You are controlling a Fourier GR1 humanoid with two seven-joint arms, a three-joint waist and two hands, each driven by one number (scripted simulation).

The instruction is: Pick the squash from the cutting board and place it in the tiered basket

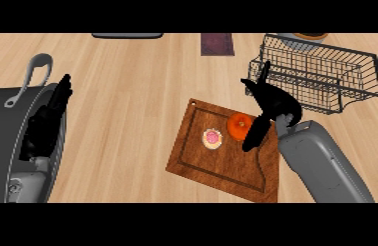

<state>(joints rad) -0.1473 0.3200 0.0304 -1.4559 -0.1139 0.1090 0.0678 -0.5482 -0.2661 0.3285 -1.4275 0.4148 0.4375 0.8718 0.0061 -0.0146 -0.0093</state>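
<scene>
One round orange squash (238,126) on grained wooden cutting board (221,165).

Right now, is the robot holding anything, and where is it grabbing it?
Nothing is clearly held. The right hand touches the orange squash's right side on the cutting board, thumb alongside. The left hand rests by the pot.

- Right forearm (321,162): smooth grey casing, boxy, rounded edges.
- Right hand (275,104): matte black, slim fingers.
- Left hand (46,121): black too.
- Left forearm (28,182): grey, small round fittings.
</scene>
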